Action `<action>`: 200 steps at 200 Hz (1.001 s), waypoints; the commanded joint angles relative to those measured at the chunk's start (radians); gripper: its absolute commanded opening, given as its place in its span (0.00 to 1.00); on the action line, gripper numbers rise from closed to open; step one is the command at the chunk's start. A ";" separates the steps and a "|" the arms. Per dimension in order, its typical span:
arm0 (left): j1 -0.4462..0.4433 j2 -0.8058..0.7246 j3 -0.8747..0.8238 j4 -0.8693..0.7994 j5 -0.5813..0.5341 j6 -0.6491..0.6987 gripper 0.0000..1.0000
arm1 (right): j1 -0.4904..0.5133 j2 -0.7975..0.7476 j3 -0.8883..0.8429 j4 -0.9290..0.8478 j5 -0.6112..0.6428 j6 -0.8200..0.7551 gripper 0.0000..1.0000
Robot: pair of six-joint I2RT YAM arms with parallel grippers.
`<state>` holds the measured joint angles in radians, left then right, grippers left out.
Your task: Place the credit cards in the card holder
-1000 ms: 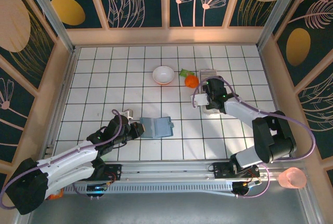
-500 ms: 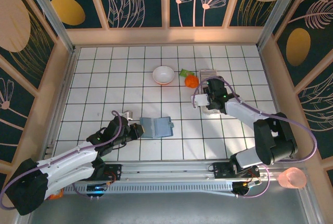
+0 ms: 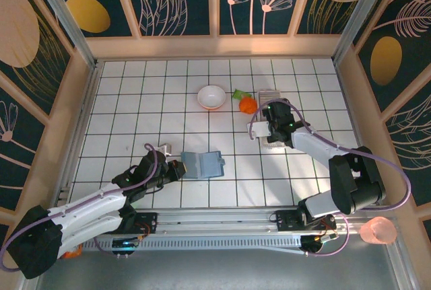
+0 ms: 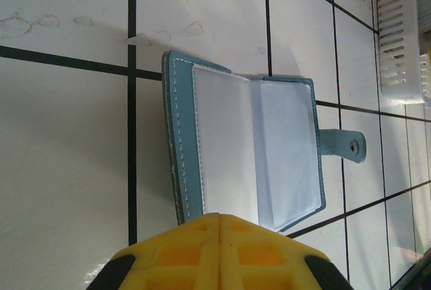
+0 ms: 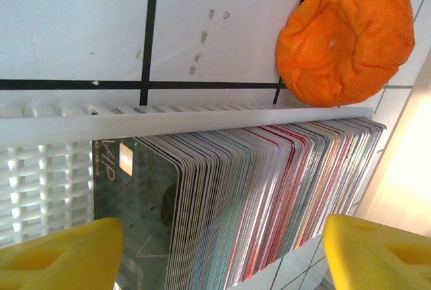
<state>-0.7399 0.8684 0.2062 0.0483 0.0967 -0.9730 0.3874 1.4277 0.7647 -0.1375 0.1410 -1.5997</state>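
Teal and spread open, the card holder (image 3: pixel 203 165) is found on the white tiled table (image 3: pixel 135 101), near the front edge and left of centre. From the left wrist, two clear sleeves (image 4: pixel 286 149) are seen facing up inside the stitched cover, and a closing tab (image 4: pixel 341 145) with a snap is turned out on the far side. The left gripper (image 3: pixel 176 169) is brought right up to the holder's near-left edge. Its yellow fingers (image 4: pixel 182 253) are pressed together, with only a seam between them. The holder's edge meets the fingertips, but whether it is nipped between them cannot be told.

The credit cards (image 5: pixel 269 189) are kept well apart from the holder, at the back right of the table. They are stood on edge as a tight stack in a white slatted tray (image 5: pixel 40 169). Grey, white, red and teal edges are shown slightly fanned, and a dark card with a gold chip is set at one end of the stack. The right gripper (image 5: pixel 219 253) is held over this stack with its jaws apart, one yellow fingertip (image 5: pixel 60 249) on either side, and no card is gripped.

An orange soft object (image 5: pixel 347 34) is seen just beside the tray's rim. A white bowl (image 3: pixel 211 96) is placed to its left, apart from it. A pink cup (image 3: pixel 377 231) is set off the tiles at the near right corner.
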 commanded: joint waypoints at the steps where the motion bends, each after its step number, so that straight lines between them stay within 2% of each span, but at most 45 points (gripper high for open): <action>1: -0.001 -0.009 -0.003 0.004 -0.005 -0.001 0.07 | 0.006 0.019 -0.002 0.009 0.024 -0.024 0.79; 71: -0.001 -0.005 0.003 0.005 -0.004 0.002 0.07 | 0.005 0.065 0.018 0.026 0.039 -0.026 0.80; 102: -0.001 -0.003 0.003 0.007 -0.003 0.002 0.07 | 0.010 0.046 0.026 0.022 0.042 -0.023 0.77; 148: 0.000 0.006 0.002 0.013 0.002 0.000 0.06 | 0.011 0.020 0.025 0.007 0.043 -0.025 0.67; 200: -0.001 0.000 -0.005 0.011 0.005 -0.005 0.05 | 0.014 0.004 0.022 -0.004 0.046 -0.021 0.47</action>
<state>-0.7399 0.8715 0.2062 0.0490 0.0971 -0.9730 0.3935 1.4662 0.7654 -0.1349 0.1673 -1.6161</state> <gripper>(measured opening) 0.057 0.504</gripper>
